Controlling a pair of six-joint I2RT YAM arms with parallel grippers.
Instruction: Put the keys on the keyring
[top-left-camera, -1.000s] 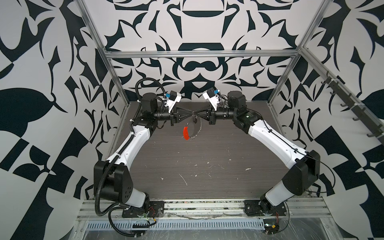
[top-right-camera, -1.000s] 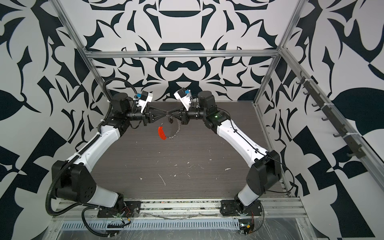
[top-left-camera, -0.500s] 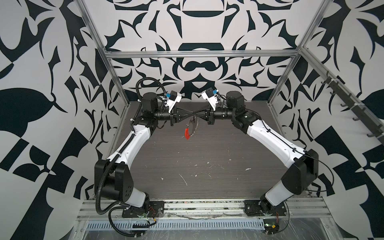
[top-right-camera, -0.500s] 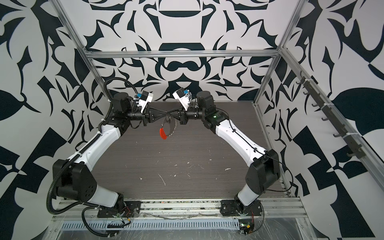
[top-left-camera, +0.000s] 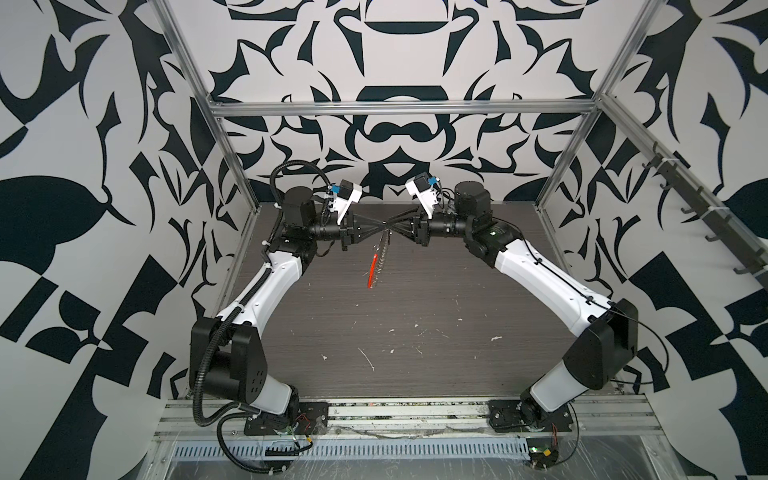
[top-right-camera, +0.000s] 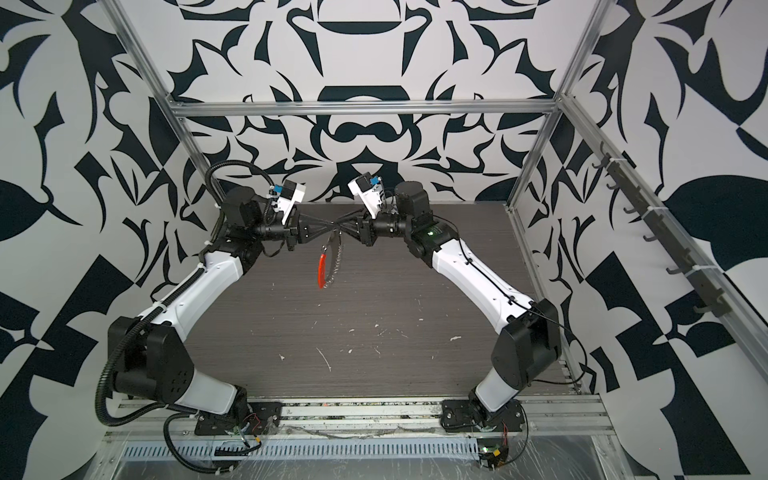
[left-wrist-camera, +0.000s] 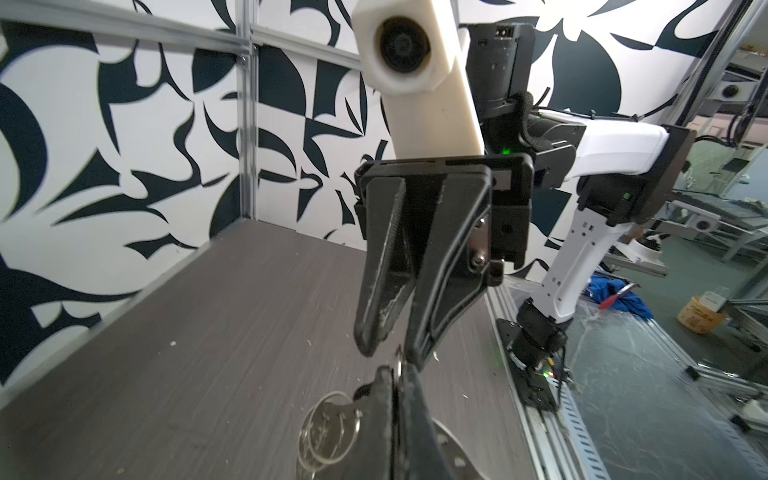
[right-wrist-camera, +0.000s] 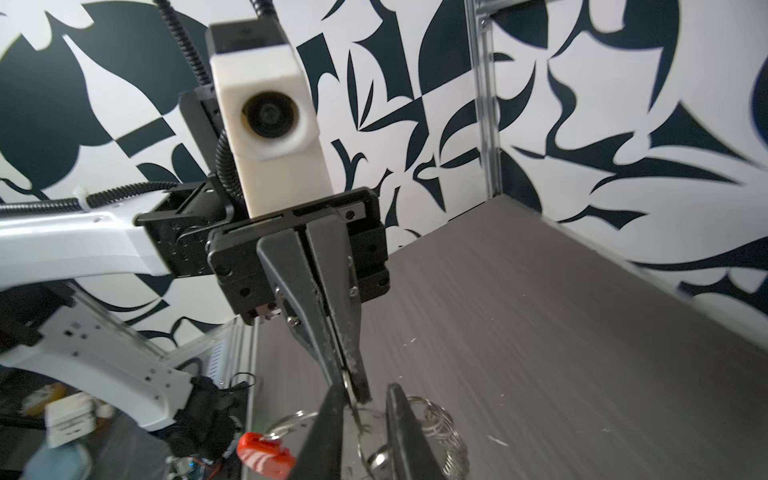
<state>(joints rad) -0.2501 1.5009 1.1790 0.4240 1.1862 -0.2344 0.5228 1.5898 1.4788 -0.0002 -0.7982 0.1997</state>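
In both top views the keyring (top-left-camera: 379, 259) hangs over the far middle of the counter (top-left-camera: 415, 324) from the left pincer (top-left-camera: 384, 227), which pinches it. Left wrist view: the right pincer (left-wrist-camera: 392, 350) stands slightly spread, so that one thin grip could slip and drop the loop. Right wrist view: the keys do not show.

Both arms reach inward with wrists level, hands meeting tip to tip. The left hand (right-wrist-camera: 352, 384) is pinched shut on the keyring (top-right-camera: 321, 270) (one small ring at its tips); the right hand (left-wrist-camera: 390, 347) has its jaws slightly parted, straddling those tips.
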